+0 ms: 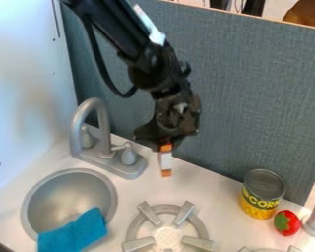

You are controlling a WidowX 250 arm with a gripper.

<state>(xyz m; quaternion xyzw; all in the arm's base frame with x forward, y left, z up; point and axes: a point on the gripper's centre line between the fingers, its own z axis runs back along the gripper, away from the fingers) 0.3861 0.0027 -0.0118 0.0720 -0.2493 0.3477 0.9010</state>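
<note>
Behind the jaws stands a blue-gray fabric panel, and well off to their left in view is a white wall. A white counter spreads below them. The black arm slants down from the top edge, ending in the gripper, which hangs fingers-down above the counter's back part.

Below and left of the jaws sits a round gray sink basin; nearly straight below them is a gray burner with raised spokes. A gray faucet with two handles stands just left of the jaws, between them and the wall. Farther down and left, a blue cloth is draped over the basin's rim. Below and right, well apart from the jaws, a yellow corn can stands upright, with a red and green toy strawberry just beside it.

The jaws are closed on a small white piece with orange ends, which points downward from between them.
</note>
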